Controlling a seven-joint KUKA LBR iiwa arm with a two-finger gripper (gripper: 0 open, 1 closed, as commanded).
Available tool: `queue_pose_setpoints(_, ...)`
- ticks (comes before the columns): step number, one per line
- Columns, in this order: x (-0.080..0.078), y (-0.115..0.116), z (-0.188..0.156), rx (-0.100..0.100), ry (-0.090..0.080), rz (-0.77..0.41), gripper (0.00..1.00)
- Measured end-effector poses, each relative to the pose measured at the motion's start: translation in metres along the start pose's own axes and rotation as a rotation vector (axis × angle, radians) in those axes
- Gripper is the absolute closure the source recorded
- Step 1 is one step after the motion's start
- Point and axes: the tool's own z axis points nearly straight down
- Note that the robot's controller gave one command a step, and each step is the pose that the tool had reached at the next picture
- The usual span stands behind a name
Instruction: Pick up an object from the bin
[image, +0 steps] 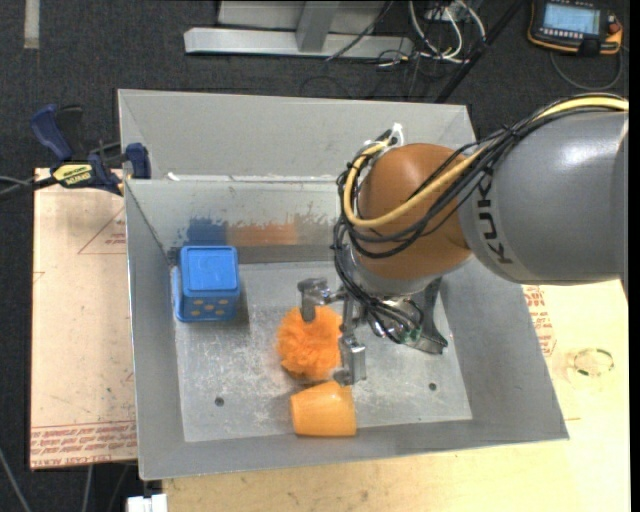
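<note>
My gripper (331, 330) hangs low in the middle of the bin, under the orange wrist cover. Its fingers stand open, one fingertip (312, 296) at the far side and the other (350, 364) at the near side. An orange fuzzy ball (305, 343) lies on the bin floor between and just left of the two fingertips, its right part within the gap. An orange cup-like piece (323, 411) lies on its side just in front of the near fingertip.
A blue cube with yellow dots (208, 284) stands at the back left of the bin floor, well away from the gripper. The arm and its cables cover the right half of the bin.
</note>
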Motion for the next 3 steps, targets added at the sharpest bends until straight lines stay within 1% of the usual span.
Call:
queue_pose_setpoints(1, -0.004, 0.005, 0.052, 0.002, -0.016, -0.056, 0.0)
queue_pose_setpoints(2, -0.003, -0.007, 0.069, -0.002, -0.006, -0.337, 1.0)
queue_pose_setpoints(3, -0.002, -0.007, 0.069, -0.002, -0.005, -0.337, 1.0)
